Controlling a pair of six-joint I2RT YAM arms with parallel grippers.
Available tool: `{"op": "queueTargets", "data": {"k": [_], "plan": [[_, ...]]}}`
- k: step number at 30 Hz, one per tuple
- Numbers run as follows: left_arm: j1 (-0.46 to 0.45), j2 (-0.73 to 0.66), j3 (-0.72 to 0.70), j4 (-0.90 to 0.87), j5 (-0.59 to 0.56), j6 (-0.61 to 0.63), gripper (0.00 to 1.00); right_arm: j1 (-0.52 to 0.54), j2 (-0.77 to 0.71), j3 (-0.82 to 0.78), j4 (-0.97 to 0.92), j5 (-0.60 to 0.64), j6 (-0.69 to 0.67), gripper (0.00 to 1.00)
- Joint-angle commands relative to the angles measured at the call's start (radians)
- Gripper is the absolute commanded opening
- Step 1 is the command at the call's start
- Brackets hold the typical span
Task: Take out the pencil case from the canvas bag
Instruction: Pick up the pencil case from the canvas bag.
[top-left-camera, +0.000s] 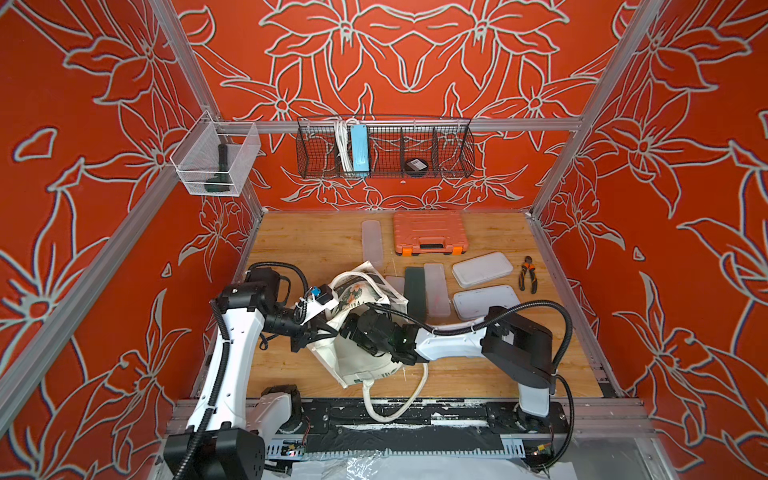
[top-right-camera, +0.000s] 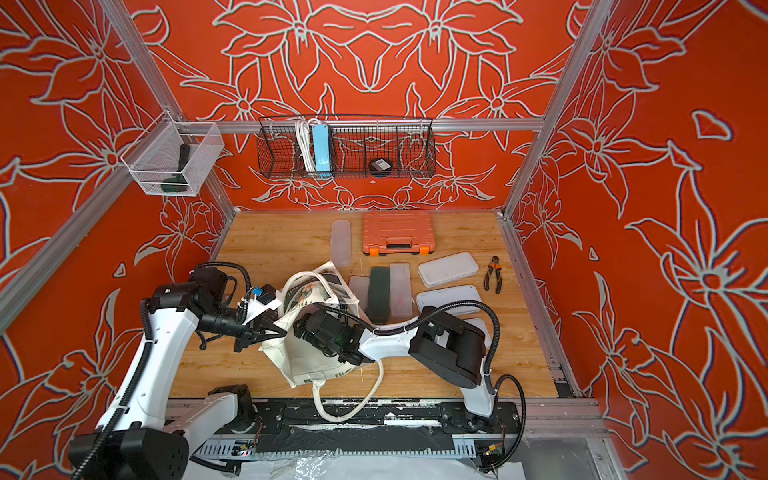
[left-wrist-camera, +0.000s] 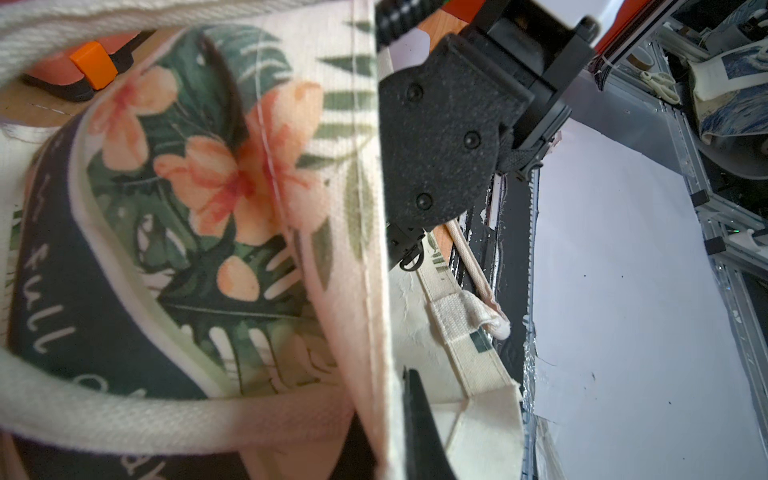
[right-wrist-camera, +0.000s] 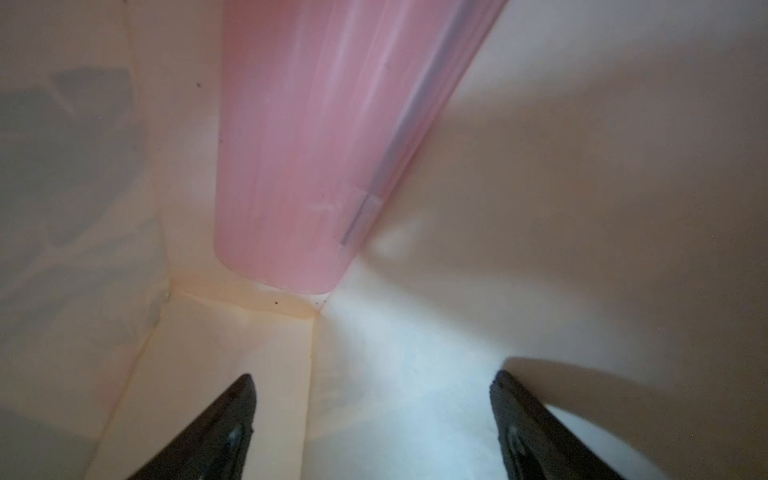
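The cream canvas bag (top-left-camera: 361, 361) (top-right-camera: 303, 357) lies crumpled near the table's front, with its flower print (left-wrist-camera: 232, 187) facing up. My left gripper (top-left-camera: 334, 331) (top-right-camera: 286, 331) (left-wrist-camera: 395, 386) is shut on the bag's top hem and holds the mouth up. My right arm's wrist (top-left-camera: 374, 328) (top-right-camera: 328, 332) reaches into the bag's mouth, so its fingers are hidden in both top views. In the right wrist view my right gripper (right-wrist-camera: 374, 376) stands open inside the bag, with bare cloth between its fingers. The pink pencil case (right-wrist-camera: 324, 145) lies ahead of it against the bag's inner wall (right-wrist-camera: 582, 208), untouched.
An orange tool case (top-left-camera: 430, 232) sits at the back. Several flat translucent cases (top-left-camera: 436, 289), a dark green one (top-left-camera: 415, 291) and two white lidded boxes (top-left-camera: 482, 268) lie right of the bag, with pliers (top-left-camera: 528, 274) beyond. One bag handle (top-left-camera: 395, 399) hangs over the front edge.
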Motion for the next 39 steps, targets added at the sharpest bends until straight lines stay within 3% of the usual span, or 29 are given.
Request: {"op": "queueTargets", "data": {"k": [1, 16, 26, 34, 36, 39], "plan": [[-0.014, -0.021, -0.008, -0.094, 0.021, 0.100, 0.00, 0.003, 0.035, 0.042, 0.034, 0.023, 0.132, 0.90], [-0.018, -0.084, 0.173, -0.261, 0.166, 0.294, 0.00, -0.018, 0.213, 0.205, 0.067, 0.037, 0.310, 0.91], [-0.031, -0.152, 0.273, -0.275, 0.264, 0.214, 0.00, -0.070, 0.231, 0.219, -0.113, 0.004, 0.299, 0.89], [-0.033, -0.174, 0.245, -0.273, 0.235, 0.213, 0.00, -0.105, 0.256, 0.214, -0.095, -0.014, 0.227, 0.63], [-0.033, -0.184, 0.216, -0.253, 0.202, 0.209, 0.00, -0.110, 0.234, 0.210, -0.067, -0.006, 0.153, 0.54], [-0.033, -0.209, 0.135, -0.161, 0.135, 0.163, 0.00, -0.110, 0.189, 0.253, -0.070, -0.024, -0.030, 0.51]]}}
